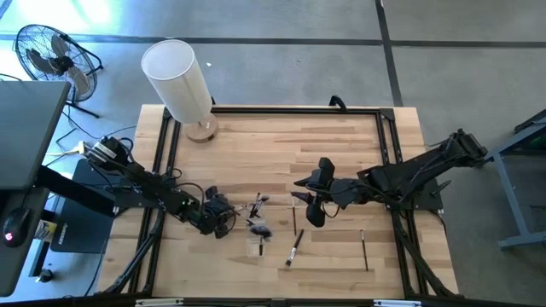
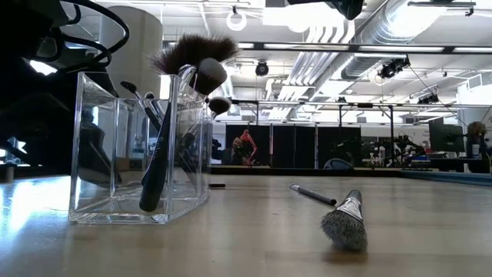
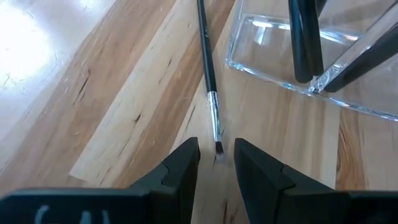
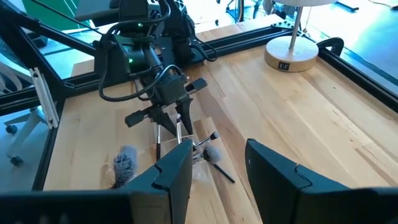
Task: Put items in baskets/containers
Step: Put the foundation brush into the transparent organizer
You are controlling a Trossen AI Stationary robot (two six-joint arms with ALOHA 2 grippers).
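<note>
A clear cup stands on the wood and holds several brushes head-up, one with a wide dark fluffy head. In the high view the cup sits between the two grippers. My left gripper is open and low over the table beside the cup. Its fingers stand on either side of the bristle tip of a thin dark brush that lies flat. My right gripper hovers open to the cup's right, above the table. It looks across at the cup.
Loose brushes lie flat right of the cup. One with a grey head lies toward the near edge. A white cylinder on a wooden base stands at the far left corner. A black frame rims the table.
</note>
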